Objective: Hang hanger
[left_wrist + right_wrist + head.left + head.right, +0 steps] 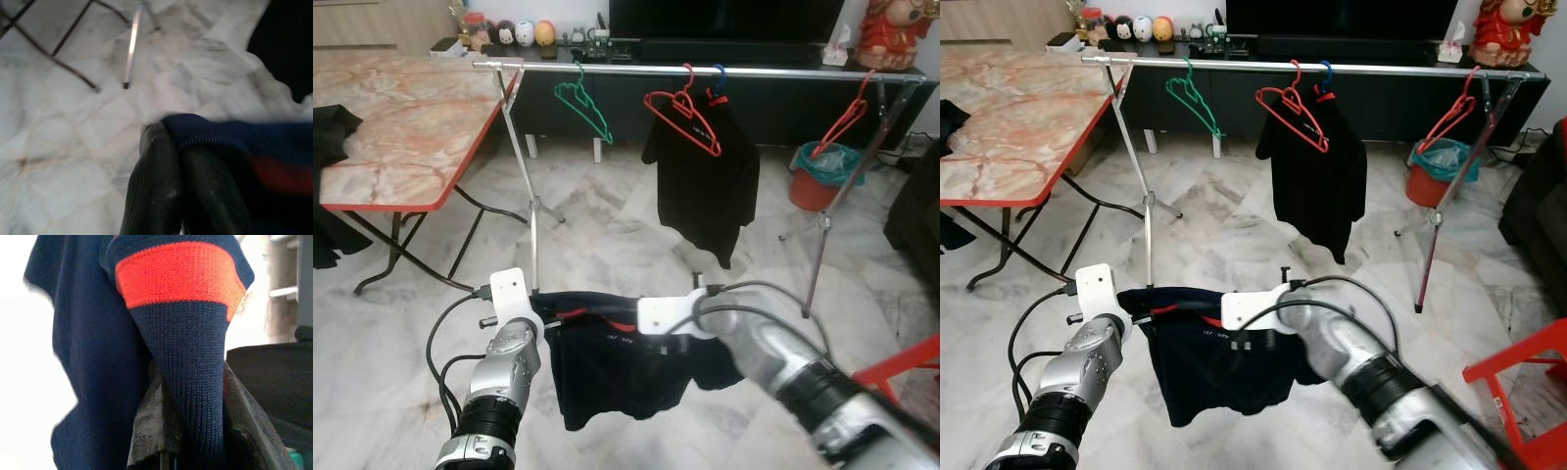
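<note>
The robot holds a dark navy knit shirt with a red stripe at the collar stretched between its two grippers, above the pale marble floor. The left gripper grips one upper edge of the shirt: in the left wrist view its two black fingers lie pressed together with the navy hem running over their tips, so they are clamped on the cloth. The right gripper grips the other upper edge, at the collar: in the right wrist view a fold of navy ribbed knit with a broad red band sits pinched between its two fingers, clamped tight on it. From both grippers the body of the shirt hangs down slack between the arms.

Beyond the grippers, well apart from them and higher, stands a silver metal clothes rail on thin crossed legs. On the rail hang a green plastic hanger, bare, towards the left gripper's side; a red plastic hanger, bare, nearly straight ahead; just beside it a black t-shirt on a hanger with a blue hook; and another red hanger near the rail's far end on the right gripper's side. No hanger sits inside the held shirt.

To the left gripper's side stands a marble-patterned folding table with a red edge. Behind the rail sits a red bucket.
</note>
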You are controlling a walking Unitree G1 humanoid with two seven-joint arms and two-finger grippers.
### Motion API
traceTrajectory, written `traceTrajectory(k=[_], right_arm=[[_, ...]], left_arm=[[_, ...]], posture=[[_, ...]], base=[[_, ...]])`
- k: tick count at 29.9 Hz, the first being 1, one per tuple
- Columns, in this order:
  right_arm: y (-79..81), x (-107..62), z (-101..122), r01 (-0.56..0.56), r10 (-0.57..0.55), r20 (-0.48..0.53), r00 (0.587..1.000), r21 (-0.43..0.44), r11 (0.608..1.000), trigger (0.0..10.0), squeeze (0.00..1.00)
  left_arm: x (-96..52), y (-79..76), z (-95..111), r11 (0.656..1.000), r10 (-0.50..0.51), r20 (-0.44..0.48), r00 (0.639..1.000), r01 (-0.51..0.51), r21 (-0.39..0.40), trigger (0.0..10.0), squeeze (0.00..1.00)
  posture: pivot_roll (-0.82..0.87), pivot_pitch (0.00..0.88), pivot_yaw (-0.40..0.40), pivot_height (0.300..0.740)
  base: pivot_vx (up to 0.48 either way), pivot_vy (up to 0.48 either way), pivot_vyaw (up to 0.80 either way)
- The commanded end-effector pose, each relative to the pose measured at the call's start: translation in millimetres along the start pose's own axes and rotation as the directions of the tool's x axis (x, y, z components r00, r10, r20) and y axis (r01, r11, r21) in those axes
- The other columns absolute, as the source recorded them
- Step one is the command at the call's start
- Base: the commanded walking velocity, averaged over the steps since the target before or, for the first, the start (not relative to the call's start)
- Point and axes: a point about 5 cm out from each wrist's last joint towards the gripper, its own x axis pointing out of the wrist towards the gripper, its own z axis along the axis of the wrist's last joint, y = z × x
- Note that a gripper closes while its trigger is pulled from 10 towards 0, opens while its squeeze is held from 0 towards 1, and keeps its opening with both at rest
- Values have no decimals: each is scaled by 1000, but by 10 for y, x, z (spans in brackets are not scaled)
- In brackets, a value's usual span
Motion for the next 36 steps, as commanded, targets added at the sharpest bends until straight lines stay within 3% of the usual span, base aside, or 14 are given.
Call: traceTrajectory(k=[1, 5, 12, 16, 17, 20, 22, 23, 24, 25, 26, 28, 31, 36], right_arm=[[-92, -5, 21, 73, -76, 29, 997, 84, 994, 10000, 0], [-120, 46, 94, 118, -133, 56, 989, 220, 968, 10000, 0], [10, 136, 4, 104, -102, -17, 995, 178, 979, 10000, 0], [45, 195, -59, 162, -155, -46, 987, 228, 960, 10000, 0], [11, 198, -55, 195, -191, -42, 981, 262, 945, 10000, 0], [-36, 193, -37, 229, -229, -35, 973, 297, 927, 10000, 0], [-205, 157, 56, 296, -331, 17, 944, 402, 866, 10000, 0], [-236, 150, 75, 306, -349, 26, 937, 424, 852, 10000, 0], [-284, 137, 113, 295, -365, 50, 930, 492, 819, 10000, 0], [-284, 137, 113, 295, -365, 50, 930, 492, 819, 10000, 0], [-315, 129, 156, 276, -372, 81, 925, 531, 802, 10000, 0], [-330, 121, 205, 231, -365, 122, 923, 584, 778, 10000, 0], [-320, 115, 266, 189, -355, 191, 915, 574, 797, 10000, 0], [-310, 100, 215, 183, -369, 218, 903, 584, 791, 10000, 0]], left_arm=[[-16, -45, 39, 999, -37, 21, 999, 37, 6, 0, 0], [-33, -145, 13, 991, -128, 14, 992, 128, 43, 0, 0], [-104, -378, 104, 950, -302, 65, 951, 294, 104, 0, 0], [-211, -585, 126, 876, -468, 61, 881, 455, 161, 0, 0], [-255, -646, 76, 839, -525, 20, 851, 513, 182, 0, 0], [-286, -680, 31, 810, -557, -15, 830, 547, 211, 0, 0], [-336, -723, -140, 747, -598, -132, 791, 609, 268, 0, 0], [-346, -727, -172, 735, -602, -154, 783, 619, 275, 0, 0], [-353, -729, -223, 723, -599, -187, 778, 626, 291, 2824, 0], [-353, -729, -223, 723, -599, -187, 778, 626, 291, 2824, 0], [-362, -729, -262, 709, -597, -215, 773, 633, 311, 10000, 0], [-346, -713, -280, 718, -575, -226, 786, 617, 321, 10000, 0], [-335, -680, -261, 706, -560, -224, 797, 601, 375, 10000, 0], [-251, -476, -133, 738, -475, -152, 867, 487, 468, 10000, 0]], posture=[[71, 0, 28, 740], [73, 0, 27, 740], [79, 0, 25, 740], [83, 0, 27, 740], [84, 0, 27, 740], [85, 0, 28, 740], [83, 0, 30, 740], [84, 0, 30, 740], [83, 0, 30, 740], [83, 0, 30, 740], [82, 0, 31, 740], [82, 0, 30, 740], [81, 0, 31, 740], [83, 0, 32, 740]], base=[[0, 0, 0], [0, 0, 0], [0, 0, 0], [0, 0, 0], [0, 0, 0], [0, 0, 0], [0, 0, 0], [0, 0, 0], [0, 0, 0], [0, 0, 0], [0, 0, 0], [0, 0, 0], [0, 0, 0], [0, 0, 0]])
